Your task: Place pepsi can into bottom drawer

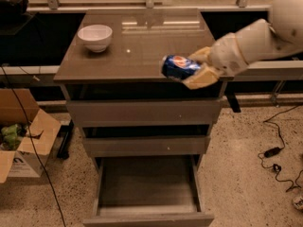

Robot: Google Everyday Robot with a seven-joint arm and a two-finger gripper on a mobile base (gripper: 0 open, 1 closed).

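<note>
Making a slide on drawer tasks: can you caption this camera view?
The gripper holds the pepsi can sideways at the front edge of the cabinet, above the open bottom drawer.

White arm (251, 44) reaching from right, gripper (191, 70) mid-air, fingers (203, 77) apparently clamping pepsi can (177, 67)

Speckled floor (236, 169) — open cardboard box (21, 141) at left, black cable (272, 152) at right
</note>
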